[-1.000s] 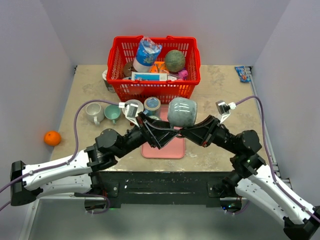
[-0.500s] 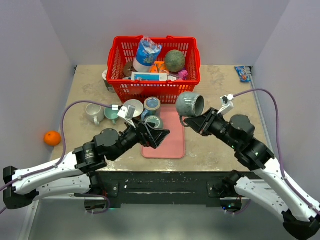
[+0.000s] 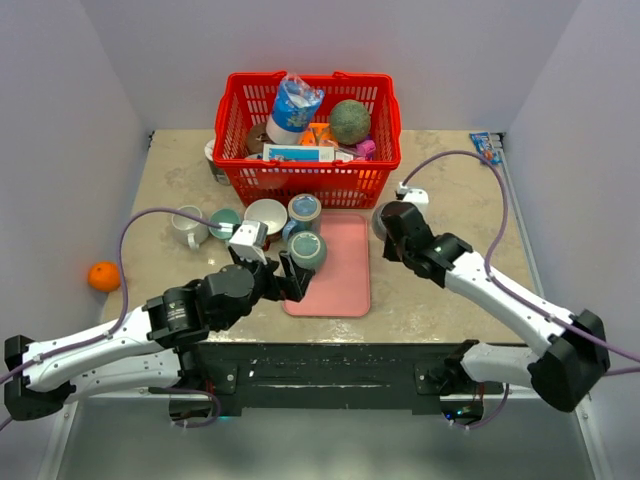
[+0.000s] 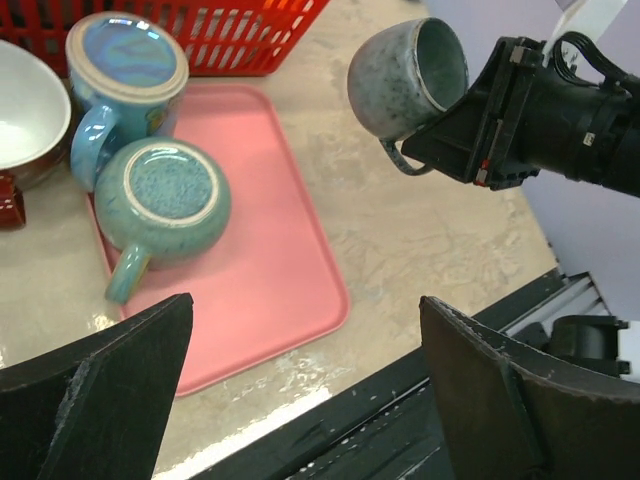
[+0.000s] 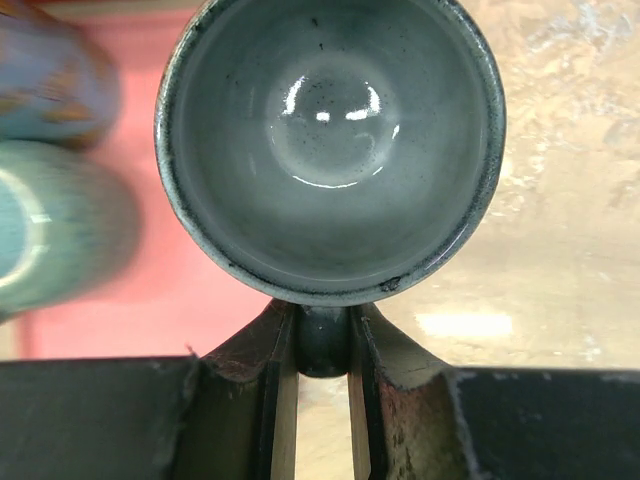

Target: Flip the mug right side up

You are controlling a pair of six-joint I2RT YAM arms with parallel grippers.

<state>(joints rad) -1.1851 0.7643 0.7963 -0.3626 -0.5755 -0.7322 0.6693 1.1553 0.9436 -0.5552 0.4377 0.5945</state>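
Crockery lines the left half of the table (image 3: pixel 450 165): a white mug (image 3: pixel 187 225), a white bowl (image 3: pixel 266 214) and a blue mug (image 3: pixel 304 209) stand in front of the red basket (image 3: pixel 300 180). Just in front of them the left gripper (image 4: pixel 305 320) hovers over the near-left part of the pink tray (image 3: pixel 345 285), its fingers spread wide with nothing between them. A teal mug (image 4: pixel 160 195) rests base-up on the tray close ahead of it. Further right, past the tray's right edge, is the grey mug (image 4: pixel 405 65), clear of the table and carried in the air by the right gripper (image 5: pixel 322 340), whose fingers are pinched narrowly on the handle. The right wrist view looks straight into the glazed inside. The left wrist view shows the body tilted, with the mouth turned up and to one side and the handle at its lower side. I judge the flip largely accomplished, since the opening does not face the table. What seems left is to level the mug until its base is square to the surface, lower it onto the bare table or the tray, and let go of the handle. The top view hides most of the mug beneath the arm, so its exact tilt there cannot be told.
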